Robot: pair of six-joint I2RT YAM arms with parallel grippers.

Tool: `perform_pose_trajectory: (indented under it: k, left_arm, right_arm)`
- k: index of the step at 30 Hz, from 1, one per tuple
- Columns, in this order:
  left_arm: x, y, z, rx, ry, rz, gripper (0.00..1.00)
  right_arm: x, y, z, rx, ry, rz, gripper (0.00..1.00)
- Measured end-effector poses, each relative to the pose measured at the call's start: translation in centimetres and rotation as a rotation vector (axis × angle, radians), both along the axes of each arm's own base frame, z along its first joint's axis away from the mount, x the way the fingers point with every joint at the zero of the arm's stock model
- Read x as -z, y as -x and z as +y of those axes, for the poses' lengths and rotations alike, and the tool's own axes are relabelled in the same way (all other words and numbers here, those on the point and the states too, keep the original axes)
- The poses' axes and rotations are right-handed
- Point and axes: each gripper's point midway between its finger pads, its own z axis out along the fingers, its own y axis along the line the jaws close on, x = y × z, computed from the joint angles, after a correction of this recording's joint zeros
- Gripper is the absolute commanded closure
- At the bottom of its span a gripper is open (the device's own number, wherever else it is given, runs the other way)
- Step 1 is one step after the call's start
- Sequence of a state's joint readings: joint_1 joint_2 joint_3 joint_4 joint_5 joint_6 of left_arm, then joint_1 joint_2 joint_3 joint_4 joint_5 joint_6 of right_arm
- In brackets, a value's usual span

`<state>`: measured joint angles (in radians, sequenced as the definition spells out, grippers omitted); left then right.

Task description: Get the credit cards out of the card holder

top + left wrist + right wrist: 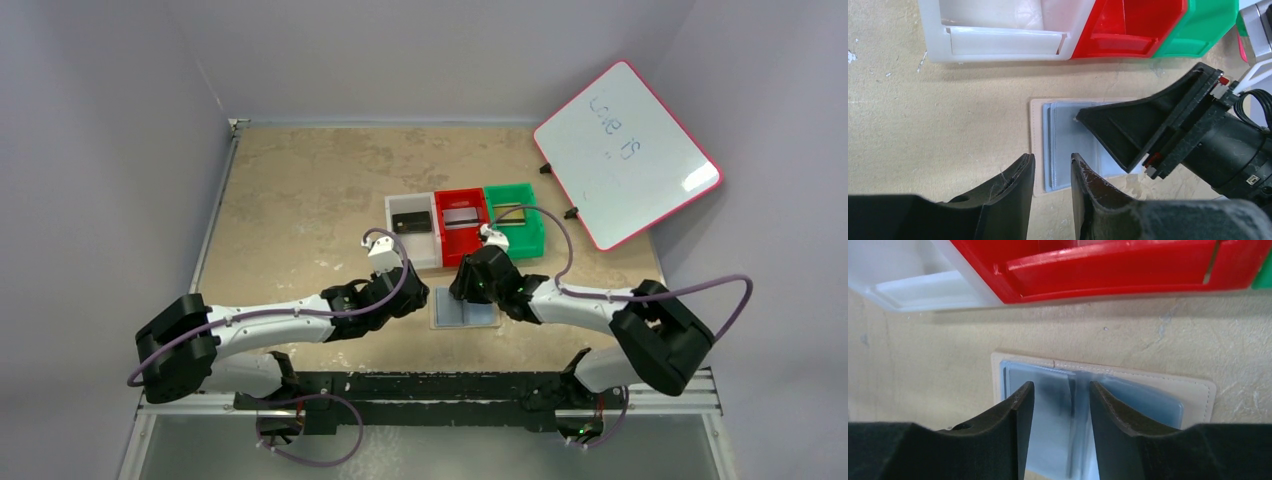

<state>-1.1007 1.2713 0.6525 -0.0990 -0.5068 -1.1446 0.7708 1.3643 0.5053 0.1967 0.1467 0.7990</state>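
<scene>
Card holder (pixel 1060 142) lies opened flat on the mottled tan surface (pixel 300 200), just in front of the bins. You see a soft beige stitched border around a grey-blue lining with glossy, clear-fronted pockets. Whether any pocket holds a card cannot be told.

Your left hand (pixel 1052 165) is raised over the holder's near-left edge. Its matte black, scuffed fingers stand a narrow gap apart with nothing clamped between them.

Your right hand (pixel 1062 388) hangs over the holder's centre fold. Its tapered black fingers are parted and the lining shows through the gap, so it grips nothing.

Three hard plastic bins sit side by side behind the holder:
- The white bin (pixel 415 252) holds a black card (pixel 411 221).
- The red bin (pixel 462 242) holds a silvery card (pixel 460 215).
- The green bin (pixel 527 237) holds a dull gold card (pixel 509 213).

All three cards are thin flat rectangles.

A pink-framed whiteboard (pixel 628 155) with rounded corners leans at the far right.
</scene>
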Motion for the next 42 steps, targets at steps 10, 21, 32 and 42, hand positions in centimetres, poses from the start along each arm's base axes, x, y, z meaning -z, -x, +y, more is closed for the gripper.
perform_pose_trajectory:
  k: [10, 21, 32, 42]
  left_arm:
    - [0.1, 0.1, 0.1, -0.001, -0.007, 0.003, 0.68]
    - [0.9, 0.2, 0.2, 0.006, -0.029, 0.018, 0.67]
    - [0.8, 0.4, -1.2, 0.040, 0.015, 0.027, 0.67]
    - [2.9, -0.3, -3.0, 0.050, 0.004, 0.037, 0.60]
  right_arm:
    - [0.8, -1.2, 0.4, 0.055, 0.090, -0.026, 0.84]
    - [1.0, -0.8, 1.1, 0.074, -0.007, -0.024, 0.99]
    - [1.2, -0.8, 0.4, 0.098, -0.248, 0.032, 1.00]
    - [1.4, -0.8, 0.4, 0.098, -0.328, 0.053, 1.00]
